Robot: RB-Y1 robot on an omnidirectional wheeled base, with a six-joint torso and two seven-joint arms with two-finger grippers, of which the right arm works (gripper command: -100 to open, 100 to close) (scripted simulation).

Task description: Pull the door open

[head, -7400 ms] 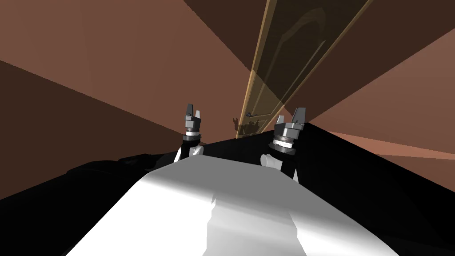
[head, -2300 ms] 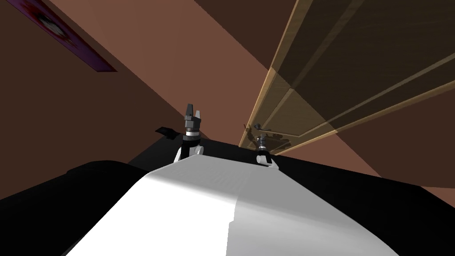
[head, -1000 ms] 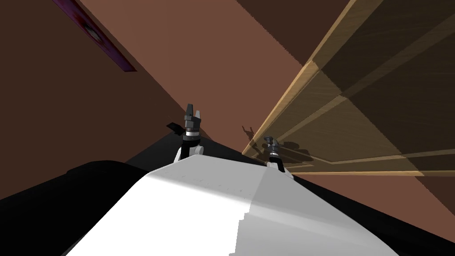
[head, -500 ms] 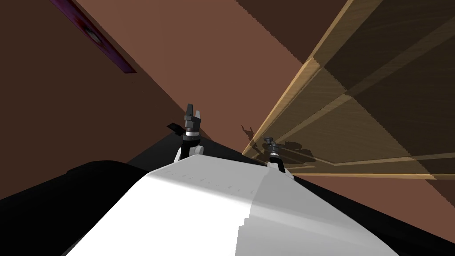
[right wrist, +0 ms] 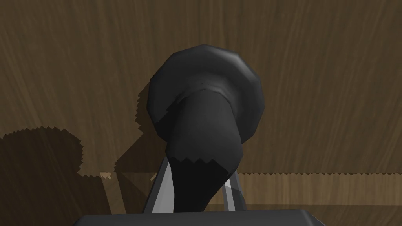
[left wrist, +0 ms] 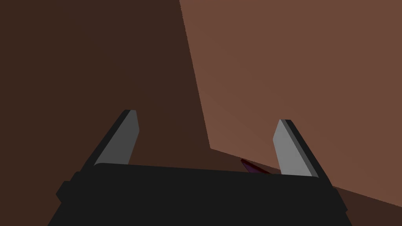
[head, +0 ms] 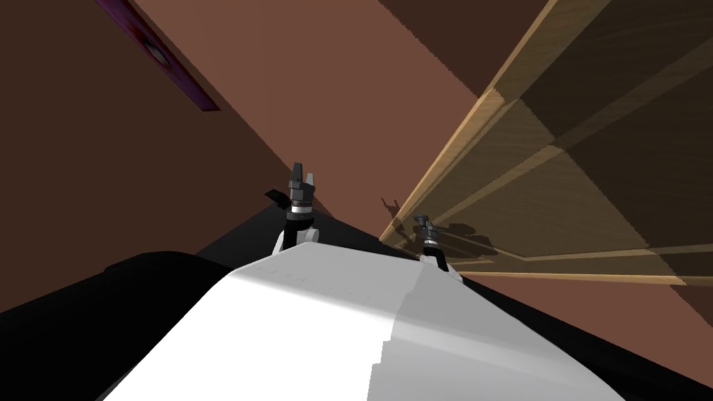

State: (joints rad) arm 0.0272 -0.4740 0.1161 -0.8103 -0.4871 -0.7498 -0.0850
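Wooden door [head: 557,195] fills the frame's right side. The right gripper [right wrist: 198,188] clamps its dark handle [right wrist: 204,98] at centre. The left gripper [left wrist: 206,133] hangs spread, idle. Grasp made; the door is perhaps slightly ajar, with most pulling left.

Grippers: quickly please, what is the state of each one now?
Left gripper: open, holding nothing.
Right gripper: shut on the dark door handle.

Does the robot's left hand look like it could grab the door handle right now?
Probably not. The right gripper is shut on the dark door handle, and the open left gripper points at the brown wall, off to the side of the wooden door.
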